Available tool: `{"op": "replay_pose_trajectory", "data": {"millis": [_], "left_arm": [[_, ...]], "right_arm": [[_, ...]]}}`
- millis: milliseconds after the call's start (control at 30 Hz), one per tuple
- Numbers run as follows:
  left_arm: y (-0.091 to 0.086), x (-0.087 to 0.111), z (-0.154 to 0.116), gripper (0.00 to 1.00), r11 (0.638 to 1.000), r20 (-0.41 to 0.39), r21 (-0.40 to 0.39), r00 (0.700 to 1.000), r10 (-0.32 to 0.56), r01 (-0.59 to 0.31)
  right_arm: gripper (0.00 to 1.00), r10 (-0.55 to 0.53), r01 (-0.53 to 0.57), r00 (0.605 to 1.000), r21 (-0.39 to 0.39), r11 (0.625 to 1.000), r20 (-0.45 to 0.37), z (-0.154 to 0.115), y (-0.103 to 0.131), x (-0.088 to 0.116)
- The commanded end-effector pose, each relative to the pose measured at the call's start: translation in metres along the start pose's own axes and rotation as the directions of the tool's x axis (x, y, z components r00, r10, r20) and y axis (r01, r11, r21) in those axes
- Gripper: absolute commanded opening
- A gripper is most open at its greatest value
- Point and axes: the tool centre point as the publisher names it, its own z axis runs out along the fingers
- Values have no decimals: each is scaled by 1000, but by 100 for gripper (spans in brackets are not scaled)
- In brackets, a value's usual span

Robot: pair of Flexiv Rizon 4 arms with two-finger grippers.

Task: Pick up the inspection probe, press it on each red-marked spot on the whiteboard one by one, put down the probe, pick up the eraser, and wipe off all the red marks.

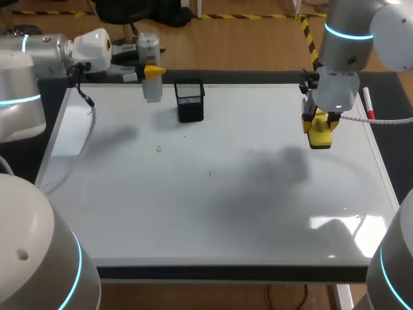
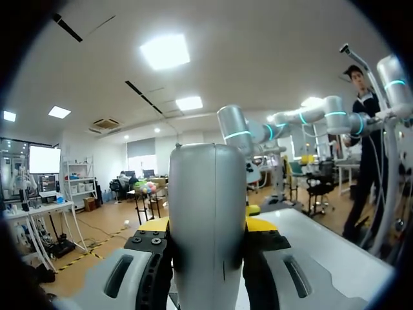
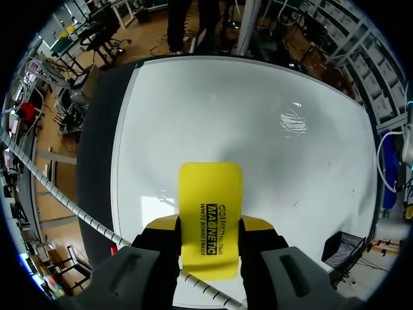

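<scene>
Starting at my left, the left gripper [image 1: 152, 71] is pinched on the probe [image 1: 150, 64], a smooth silver-grey cylinder with a rounded top. It sits by the far left corner of the whiteboard [image 1: 213, 206]. In the left wrist view the probe [image 2: 206, 194] fills the space between the fingers of the left gripper [image 2: 208, 226]. It hides most of both yellow tips and much of the whiteboard [image 2: 335, 258] ahead. Its long axis runs across the fingers, roughly upright. Its lower end is in the air, clear of the board.

Just beside it stands a black mesh holder [image 1: 190, 101], boxy and open-topped, on the board's far edge. The board is glossy white, with a few faint dark specks [image 1: 159, 148] on its left half.

Further right, the right gripper [image 1: 321, 129] clamps the eraser [image 1: 319, 135] above the board's right edge. From the right wrist, the eraser [image 3: 210, 194] is a flat yellow slab with rounded corners. Its long axis lies across the fingers, roughly parallel to the whiteboard [image 3: 245, 110]. Both its ends show, clear of the pads. A white spiral cable [image 3: 77, 206] crosses beside the gripper. A red-and-white marker pen [image 1: 368, 103] lies off the board's right edge, partly covered by the arm.
</scene>
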Motion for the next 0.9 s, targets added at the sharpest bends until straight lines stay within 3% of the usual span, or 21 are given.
{"op": "replay_pose_trajectory", "data": {"millis": [33, 367, 900], "left_arm": [[-8, -21, 11, 0, 1000, -55, 6, 998, 11, -11], [-17, -40, 44, 0, 999, -133, 38, 991, 22, -17], [1, -36, 72, 0, 995, -195, 97, 981, -12, 31]], "right_arm": [[0, -3, 3, 1000, 4, 1000, -1, -1, 1, 1], [0, -3, 3, 1000, 4, 1000, -1, -1, 1, 1], [0, -3, 3, 1000, 4, 1000, -1, -1, 1, 1]]}}
